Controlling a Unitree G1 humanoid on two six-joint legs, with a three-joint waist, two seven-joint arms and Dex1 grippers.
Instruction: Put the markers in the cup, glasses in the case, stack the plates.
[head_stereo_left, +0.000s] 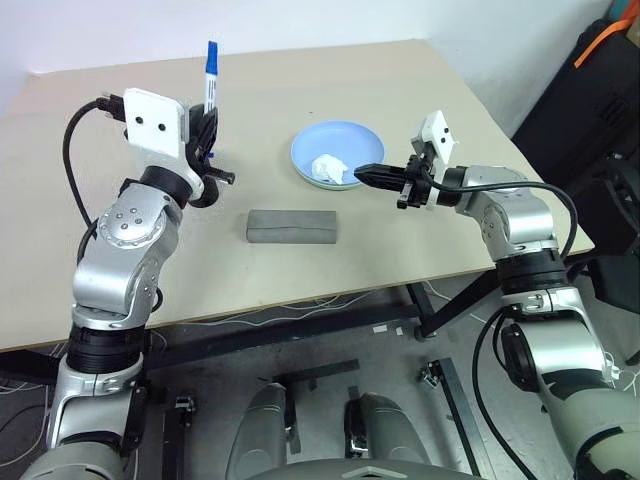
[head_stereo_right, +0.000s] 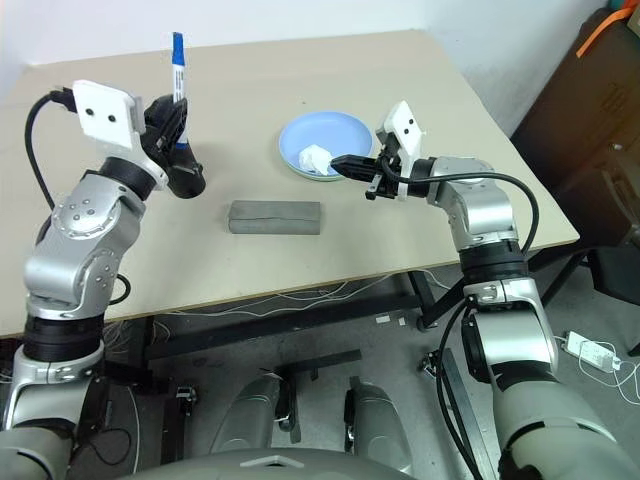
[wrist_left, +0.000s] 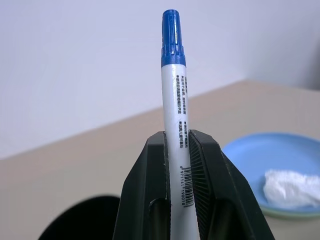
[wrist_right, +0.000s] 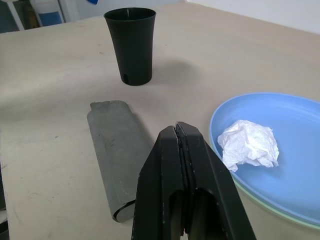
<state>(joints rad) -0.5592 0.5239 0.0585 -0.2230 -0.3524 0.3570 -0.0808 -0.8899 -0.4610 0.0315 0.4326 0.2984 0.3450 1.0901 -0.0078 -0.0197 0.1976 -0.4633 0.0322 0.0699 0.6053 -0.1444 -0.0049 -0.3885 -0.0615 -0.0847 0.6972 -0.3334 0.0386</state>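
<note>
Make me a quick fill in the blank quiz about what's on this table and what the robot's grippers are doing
1. The left gripper is shut on a marker with a ____ cap.
2. The crumpled tissue lies on the ____ plate.
3. The right gripper is shut and holds ____.
4. The grey case lies nearer the robot than the plate and the black ____.

Missing words: blue; blue; nothing; cup

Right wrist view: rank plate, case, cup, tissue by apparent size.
1. blue plate, cut off by the frame edge
2. case
3. cup, farther from the camera, so its true rank against the case is unsure
4. tissue
</note>
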